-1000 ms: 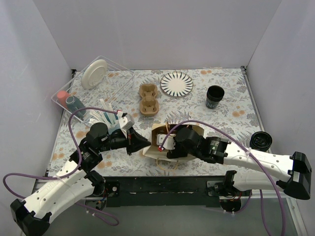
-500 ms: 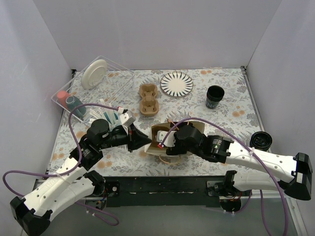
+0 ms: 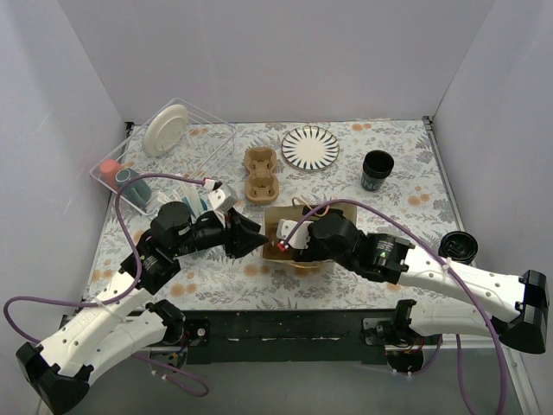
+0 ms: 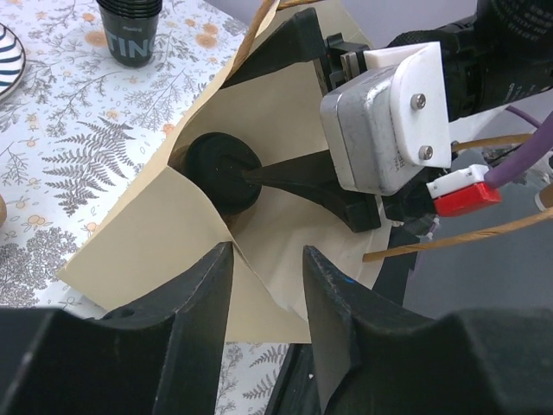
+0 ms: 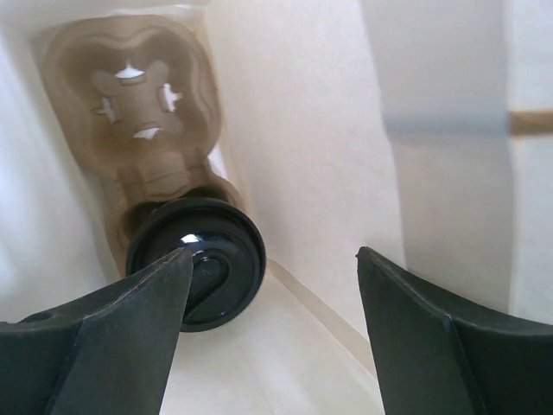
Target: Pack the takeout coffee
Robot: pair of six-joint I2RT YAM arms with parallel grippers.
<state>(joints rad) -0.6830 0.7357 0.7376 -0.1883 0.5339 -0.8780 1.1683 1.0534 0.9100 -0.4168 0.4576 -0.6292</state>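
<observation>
A tan paper bag [image 3: 278, 225] stands at the table's near middle. Inside it, one dark cup with a round black lid [image 5: 197, 262] sits in a brown cardboard carrier [image 5: 130, 95]; its lid also shows in the left wrist view [image 4: 222, 171]. My right gripper [image 5: 275, 252] is inside the bag, open and empty, with one finger over the lid's edge. My left gripper [image 4: 266, 251] is at the bag's [image 4: 155, 242] left edge, its fingers a little apart with the paper between them. The second lidded cup [image 3: 457, 248] stands at the right edge.
An open black cup without a lid [image 3: 378, 169] and a striped plate [image 3: 310, 147] are at the back. A second cardboard carrier [image 3: 262, 175] lies behind the bag. A clear bin [image 3: 207, 117] at the back left holds a white plate and bottles.
The bag and both grippers have shifted a little toward the far side. My left gripper stays at the bag's edge and my right gripper stays inside the bag.
</observation>
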